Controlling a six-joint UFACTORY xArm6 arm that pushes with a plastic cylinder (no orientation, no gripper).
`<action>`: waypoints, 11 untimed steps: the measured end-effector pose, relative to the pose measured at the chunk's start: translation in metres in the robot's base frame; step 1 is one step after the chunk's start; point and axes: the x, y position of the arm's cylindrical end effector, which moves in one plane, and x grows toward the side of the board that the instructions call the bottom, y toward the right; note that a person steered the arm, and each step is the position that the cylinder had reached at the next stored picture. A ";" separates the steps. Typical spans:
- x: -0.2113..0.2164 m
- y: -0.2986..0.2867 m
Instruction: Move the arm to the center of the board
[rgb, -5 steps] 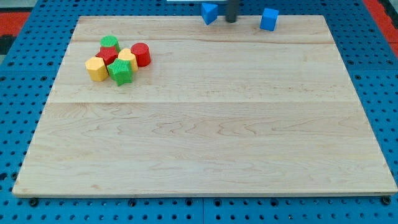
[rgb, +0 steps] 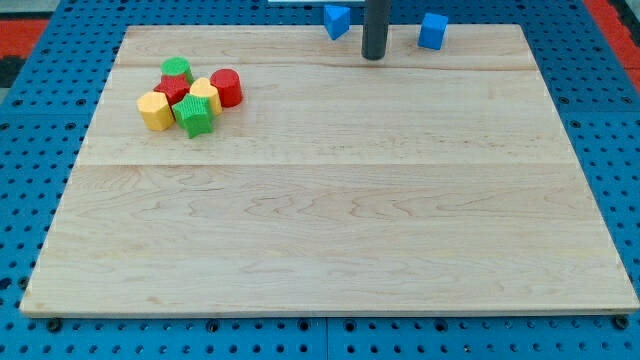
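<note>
Arm rod descends from the view's top; my tip (rgb: 374, 57) rests on the wooden board (rgb: 330, 230) near its top edge, holding nothing, between a blue triangular block (rgb: 336, 20) and a blue cube (rgb: 432, 31), touching neither. Upper left, apparently touching, cluster two yellow, two green and two red blocks (rgb: 190, 95).

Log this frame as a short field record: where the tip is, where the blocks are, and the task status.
tip: my tip near the view's top edge of the board, between two blue blocks
blue blocks: blue triangular block to the view's left of the rod, blue cube to its right; neither touched
cluster: green, red and yellow blocks bunched at upper left
task status: tip not yet at board centre
</note>
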 end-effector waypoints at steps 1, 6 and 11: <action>-0.037 0.000; 0.047 0.010; 0.136 -0.170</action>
